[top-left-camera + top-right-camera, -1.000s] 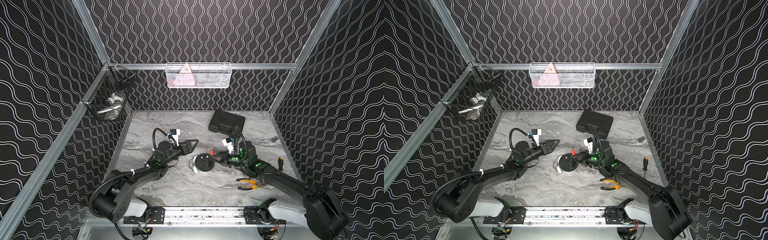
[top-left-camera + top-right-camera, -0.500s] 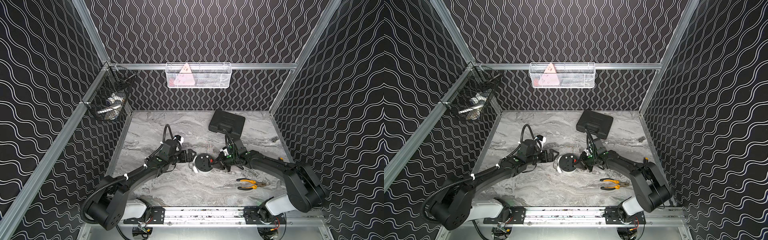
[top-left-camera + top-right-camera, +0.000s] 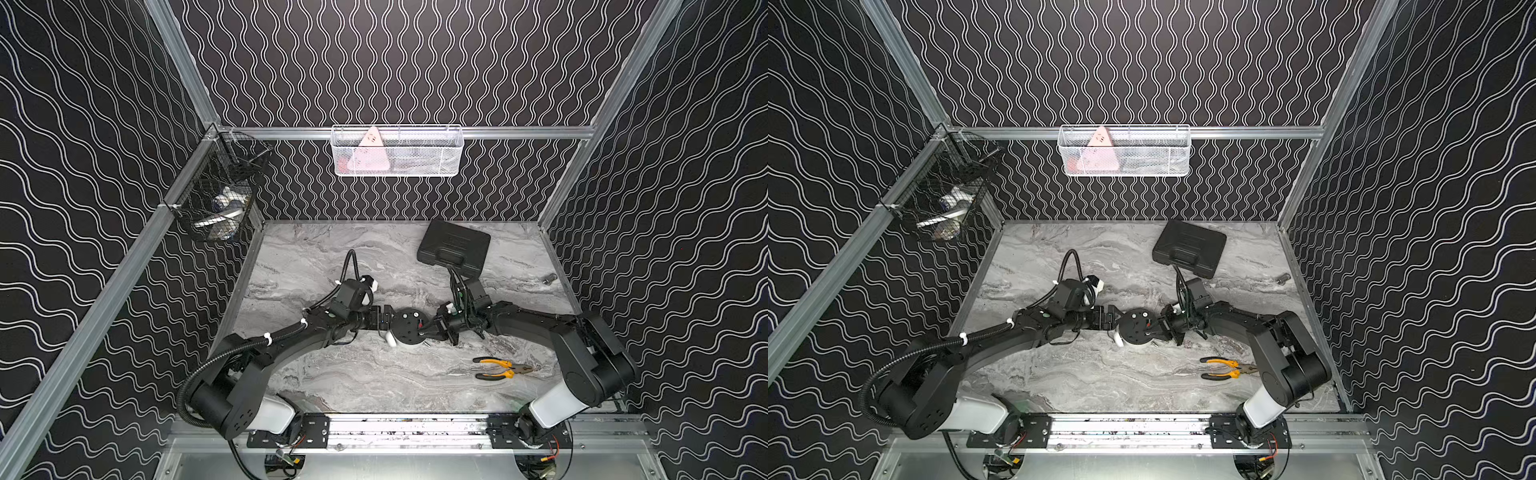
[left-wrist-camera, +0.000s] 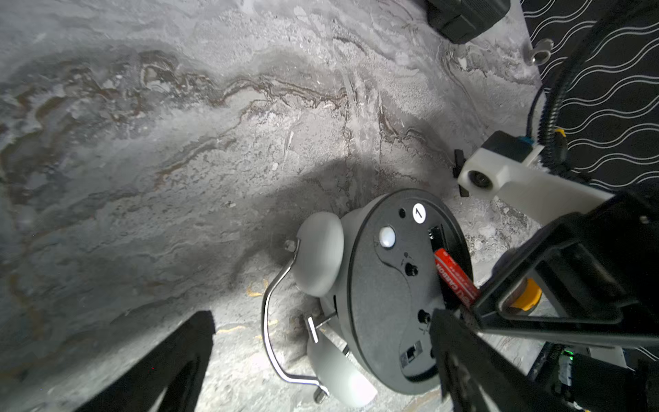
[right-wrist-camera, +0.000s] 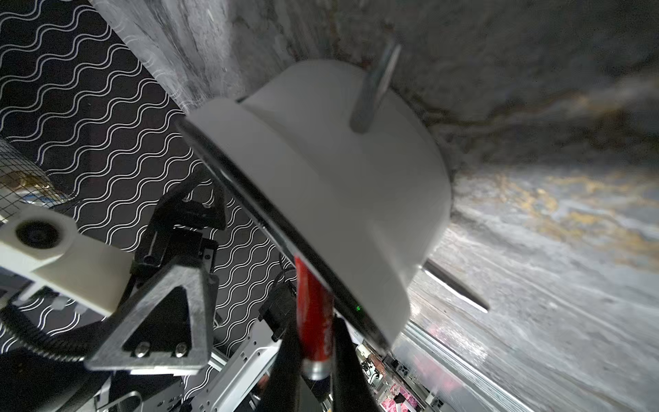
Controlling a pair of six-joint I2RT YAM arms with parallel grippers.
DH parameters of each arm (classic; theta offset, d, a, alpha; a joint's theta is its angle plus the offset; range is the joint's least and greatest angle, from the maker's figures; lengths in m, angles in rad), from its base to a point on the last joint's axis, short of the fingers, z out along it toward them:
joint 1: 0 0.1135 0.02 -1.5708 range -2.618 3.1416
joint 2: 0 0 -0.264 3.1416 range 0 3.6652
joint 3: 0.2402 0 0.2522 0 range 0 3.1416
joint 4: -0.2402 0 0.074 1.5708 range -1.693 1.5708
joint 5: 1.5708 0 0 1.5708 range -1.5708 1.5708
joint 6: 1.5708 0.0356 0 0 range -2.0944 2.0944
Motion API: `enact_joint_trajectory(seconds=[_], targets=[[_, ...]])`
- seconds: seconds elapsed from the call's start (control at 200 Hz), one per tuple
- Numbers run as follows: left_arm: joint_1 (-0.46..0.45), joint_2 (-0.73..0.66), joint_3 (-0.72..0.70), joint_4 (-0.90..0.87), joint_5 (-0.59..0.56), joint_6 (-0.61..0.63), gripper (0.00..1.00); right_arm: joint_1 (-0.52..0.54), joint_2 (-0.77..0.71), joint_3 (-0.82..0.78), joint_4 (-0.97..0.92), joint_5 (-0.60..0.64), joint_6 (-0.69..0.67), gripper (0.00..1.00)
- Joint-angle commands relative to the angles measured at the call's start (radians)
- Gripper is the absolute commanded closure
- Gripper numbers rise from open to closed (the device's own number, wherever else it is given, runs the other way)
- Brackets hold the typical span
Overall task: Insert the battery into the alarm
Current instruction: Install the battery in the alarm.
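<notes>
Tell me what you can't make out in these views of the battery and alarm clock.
- Dial of the alarm: hidden in every view; only its black back and white side show.
- Held end of the battery: left wrist view, covered by the right gripper.
- Battery slot: right wrist view, behind the alarm's blurred rim.
- Black mesh basket contents: both top views, too small.

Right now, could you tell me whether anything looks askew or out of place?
Yes. The battery slants out of the slot in the alarm, one end inside, the other pinched by the right gripper, so it is not seated flat.
</notes>
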Motion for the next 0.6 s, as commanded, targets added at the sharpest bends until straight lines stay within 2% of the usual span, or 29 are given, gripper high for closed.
enact_joint_trajectory(seconds=[0.0, 0.295, 0.5, 0.59], targets=[[-0.007, 0.02, 0.017, -0.015, 0.016, 0.021, 0.01, -0.002, 0.008, 0.01, 0.009, -0.014, 0.01, 0.97], [-0.013, 0.035, 0.034, -0.037, 0.03, 0.028, 0.01, -0.001, 0.06, 0.039, -0.014, 0.013, -0.029, 0.92], [-0.012, 0.05, 0.047, -0.056, 0.025, 0.031, 0.01, -0.001, 0.028, 0.067, -0.104, 0.05, -0.088, 0.67], [-0.013, 0.054, 0.051, -0.062, 0.023, 0.031, 0.01, -0.001, 0.009, 0.073, -0.128, 0.052, -0.101, 0.6]])
